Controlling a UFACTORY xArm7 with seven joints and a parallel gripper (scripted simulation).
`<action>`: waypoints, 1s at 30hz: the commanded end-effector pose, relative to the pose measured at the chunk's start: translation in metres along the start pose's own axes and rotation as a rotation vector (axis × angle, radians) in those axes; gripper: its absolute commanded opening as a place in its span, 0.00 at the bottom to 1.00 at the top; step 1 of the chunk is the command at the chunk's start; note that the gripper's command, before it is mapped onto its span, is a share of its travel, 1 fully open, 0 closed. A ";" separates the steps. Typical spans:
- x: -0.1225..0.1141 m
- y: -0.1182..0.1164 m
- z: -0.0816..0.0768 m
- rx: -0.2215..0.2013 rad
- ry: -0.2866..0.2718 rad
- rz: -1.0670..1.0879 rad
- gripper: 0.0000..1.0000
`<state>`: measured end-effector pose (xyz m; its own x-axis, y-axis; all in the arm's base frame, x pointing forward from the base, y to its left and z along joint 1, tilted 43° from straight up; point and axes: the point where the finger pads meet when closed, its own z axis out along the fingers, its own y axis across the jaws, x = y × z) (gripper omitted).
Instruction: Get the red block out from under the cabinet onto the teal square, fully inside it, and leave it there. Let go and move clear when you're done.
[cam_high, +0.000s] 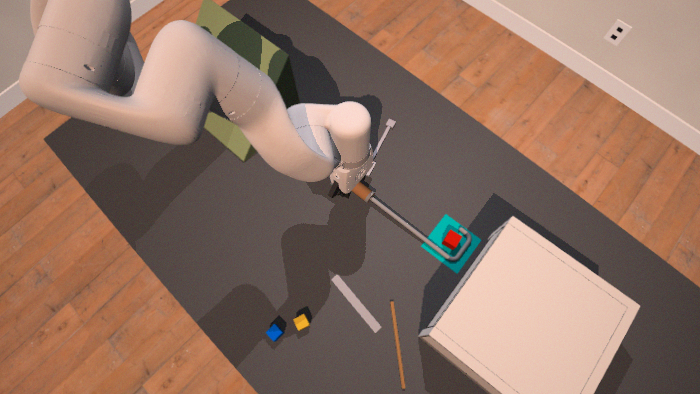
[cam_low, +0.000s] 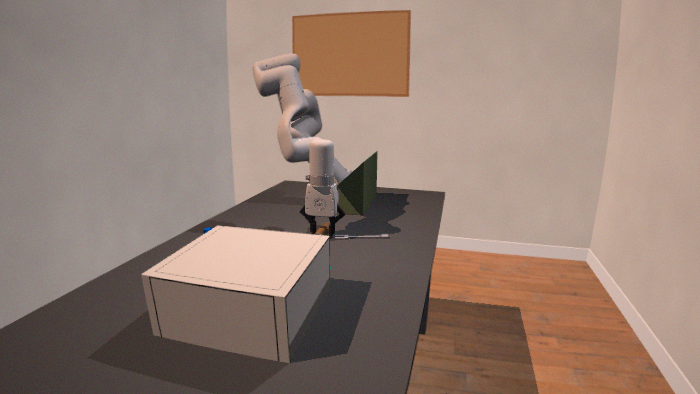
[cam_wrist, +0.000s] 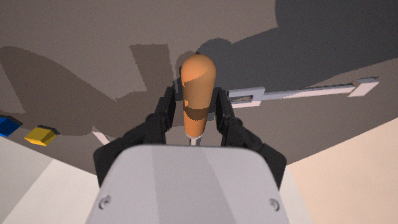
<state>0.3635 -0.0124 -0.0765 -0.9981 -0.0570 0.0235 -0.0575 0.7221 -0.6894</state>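
The red block (cam_high: 452, 239) sits on the teal square (cam_high: 448, 249), just off the near corner of the white cabinet (cam_high: 530, 310). The curved end of a grey hook tool (cam_high: 400, 220) wraps around the block. The tool's orange handle (cam_high: 362, 191) lies on the table between my fingers. My gripper (cam_high: 349, 189) is low over the handle and open. In the wrist view the handle (cam_wrist: 197, 95) stands between the black fingers, with small gaps on both sides. In the exterior view the cabinet (cam_low: 240, 280) hides the block and the square, and my gripper (cam_low: 324, 223) stands behind it.
A grey forked tool (cam_high: 384, 135) lies just beyond my gripper. A green wedge (cam_high: 245, 70) stands by the arm's base. A flat grey bar (cam_high: 356, 303), a wooden stick (cam_high: 397, 345), a blue cube (cam_high: 274, 332) and a yellow cube (cam_high: 301, 321) lie near the front edge.
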 end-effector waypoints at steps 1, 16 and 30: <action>-0.001 0.001 -0.001 -0.002 -0.003 0.000 0.58; -0.001 0.001 -0.003 -0.002 -0.003 0.000 0.58; -0.001 0.001 -0.037 -0.002 -0.003 0.000 0.58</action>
<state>0.3630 0.0031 -0.0604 -0.9981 -0.0570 0.0237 -0.0576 0.7222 -0.6893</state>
